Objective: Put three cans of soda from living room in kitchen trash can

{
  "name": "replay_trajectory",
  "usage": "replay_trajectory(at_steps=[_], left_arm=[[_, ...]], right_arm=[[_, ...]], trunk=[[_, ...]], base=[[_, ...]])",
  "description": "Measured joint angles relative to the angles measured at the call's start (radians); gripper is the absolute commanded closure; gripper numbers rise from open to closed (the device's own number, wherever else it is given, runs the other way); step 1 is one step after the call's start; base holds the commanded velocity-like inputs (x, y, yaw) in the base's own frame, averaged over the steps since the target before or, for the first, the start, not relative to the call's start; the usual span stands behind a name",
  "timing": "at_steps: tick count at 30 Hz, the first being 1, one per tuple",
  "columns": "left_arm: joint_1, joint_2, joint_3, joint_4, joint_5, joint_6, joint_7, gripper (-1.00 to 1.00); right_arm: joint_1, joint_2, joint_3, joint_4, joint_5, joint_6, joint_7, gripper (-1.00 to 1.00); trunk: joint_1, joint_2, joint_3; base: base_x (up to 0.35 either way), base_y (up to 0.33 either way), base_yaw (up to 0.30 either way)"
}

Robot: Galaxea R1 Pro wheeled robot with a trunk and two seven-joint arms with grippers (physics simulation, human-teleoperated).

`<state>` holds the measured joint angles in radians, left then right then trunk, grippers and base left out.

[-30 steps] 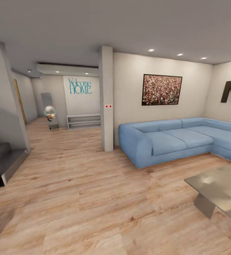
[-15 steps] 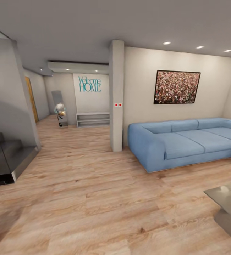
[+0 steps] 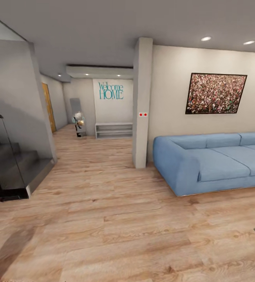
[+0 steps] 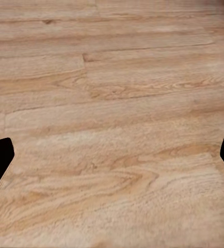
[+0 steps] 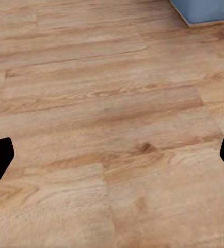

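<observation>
Currently no can is seen, and only part of a bin at the head view's bottom-left corner; the robot is judged to be in transit across an open room, so the can's whereabouts cannot be told. With the pillar point(image 3: 142, 102) taken as landmark, a dark staircase point(image 3: 9, 168) with a glass rail is seen far to its left, and a corridor with a wooden door point(image 3: 48, 106) and a low shelf point(image 3: 113, 130) opens just left of and behind it. To its right a blue sofa point(image 3: 209, 162) stands against the wall under a framed picture point(image 3: 215, 93).

For the step in hand, the wood floor point(image 3: 115, 219) left of the pillar is judged the free path; the base would best be steered well clear of the staircase corner and the sofa arm.

On the wall behind the pillar, teal lettering point(image 3: 111, 90) is read as "Welcome HOME".

The left gripper point(image 4: 112, 160) and right gripper point(image 5: 112, 157) are held with jaws spread wide, nothing between them, above bare floor.
</observation>
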<state>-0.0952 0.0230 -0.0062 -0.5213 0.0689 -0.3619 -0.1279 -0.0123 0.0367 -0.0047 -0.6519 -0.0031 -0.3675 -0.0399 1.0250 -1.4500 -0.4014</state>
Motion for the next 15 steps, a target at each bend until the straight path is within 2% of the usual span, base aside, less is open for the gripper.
replay_trajectory(at_steps=[9, 15], left_arm=[[0.0, 0.0, 0.0, 0.0, -0.001, 0.0, 0.001, -1.0], [0.0, 0.0, -0.001, -0.001, 0.0, -0.001, 0.001, -1.0]], right_arm=[[0.0, -0.001, -0.001, 0.0, -0.001, -0.003, 0.0, -1.0], [0.0, -0.001, -0.001, 0.0, -0.001, -0.004, 0.0, -1.0]], trunk=[[0.0, 0.0, -0.006], [0.0, 0.0, -0.009]], base=[[0.168, 0.075, 0.218], [0.061, 0.014, 0.189]])
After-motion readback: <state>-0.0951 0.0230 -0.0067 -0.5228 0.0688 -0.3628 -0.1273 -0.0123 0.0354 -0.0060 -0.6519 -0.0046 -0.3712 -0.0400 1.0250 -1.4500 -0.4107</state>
